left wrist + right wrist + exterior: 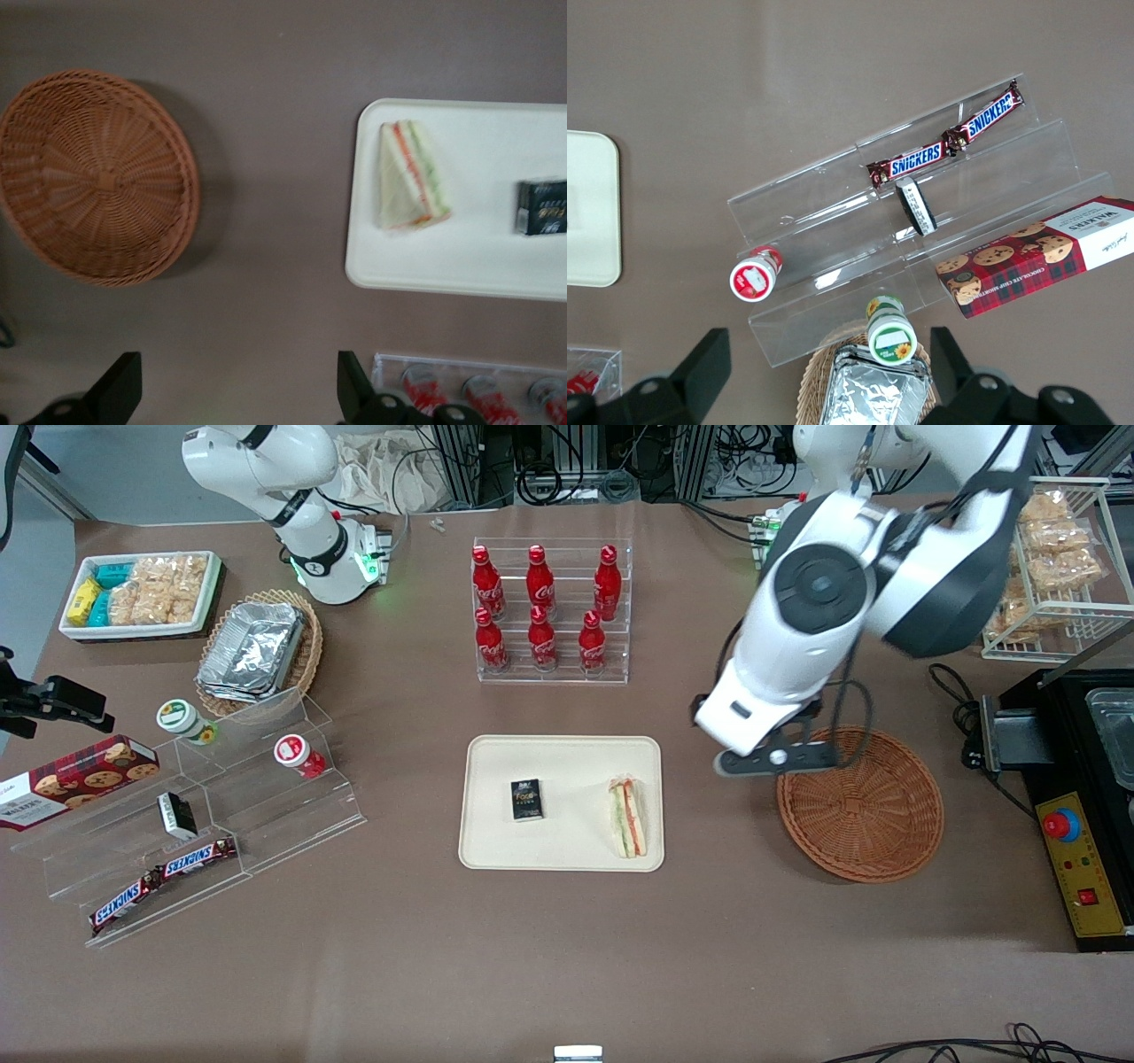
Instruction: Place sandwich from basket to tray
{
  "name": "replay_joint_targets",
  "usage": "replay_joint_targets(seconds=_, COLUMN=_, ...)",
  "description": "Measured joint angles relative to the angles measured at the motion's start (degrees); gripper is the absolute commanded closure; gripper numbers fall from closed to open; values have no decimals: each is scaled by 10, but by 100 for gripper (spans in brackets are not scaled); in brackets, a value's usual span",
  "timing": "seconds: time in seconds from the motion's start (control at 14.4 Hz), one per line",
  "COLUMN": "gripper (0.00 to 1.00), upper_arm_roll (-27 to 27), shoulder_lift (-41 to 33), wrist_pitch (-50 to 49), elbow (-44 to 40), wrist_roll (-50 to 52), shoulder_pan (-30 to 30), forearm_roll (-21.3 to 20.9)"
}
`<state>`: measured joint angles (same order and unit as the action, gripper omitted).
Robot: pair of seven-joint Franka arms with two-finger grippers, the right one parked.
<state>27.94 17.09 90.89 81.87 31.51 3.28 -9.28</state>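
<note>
Brown cloth covered the whole table [567, 957], and the action sat right in the middle of it. The gripper [235, 390] hung in the air above bare tabletop, its two black fingers [120, 385] spread wide apart with nothing between them. Just beside it, toward the working arm's end of the table, lay the round reddish-brown basket [859, 806], and it held nothing! On the gripper's other flank, toward the parked arm's end, sat the cream tray [496, 850], flat on the cloth. The sandwich [627, 817] was lying on that tray, on the end of the tray closest to the gripper, its red, orange and green layers showing along one edge. A small dark box [526, 799] shared the tray, well apart from the sandwich and farther from the gripper. Farther from the front camera than the tray stood a clear rack of red bottles [540, 607], six of them upright in two rows.
</note>
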Motion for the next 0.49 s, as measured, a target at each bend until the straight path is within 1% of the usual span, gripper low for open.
replay_joint_targets(seconds=0.14, gripper=1, upper_arm_roll=-1, shoulder_lift=-42, wrist_pitch=0, elbow=38, wrist_roll=-62, shoulder_pan=-54, forearm_roll=32)
replay_joint_targets(seconds=0.28, gripper=2, upper_arm_roll=-2, shoulder_lift=-86, wrist_pitch=4, elbow=88, wrist_roll=-108, shoulder_pan=-95, forearm_roll=44)
replay_joint_targets(seconds=0.42, gripper=2, upper_arm_roll=-3, shoulder_lift=-136, wrist_pitch=36, elbow=161, wrist_roll=-133, shoulder_pan=-115, forearm_roll=48)
replay_joint_targets(seconds=0.49, gripper=1, upper_arm_roll=-5, shoulder_lift=-165, wrist_pitch=62, elbow=204, wrist_roll=-154, shoulder_pan=-123, forearm_roll=59)
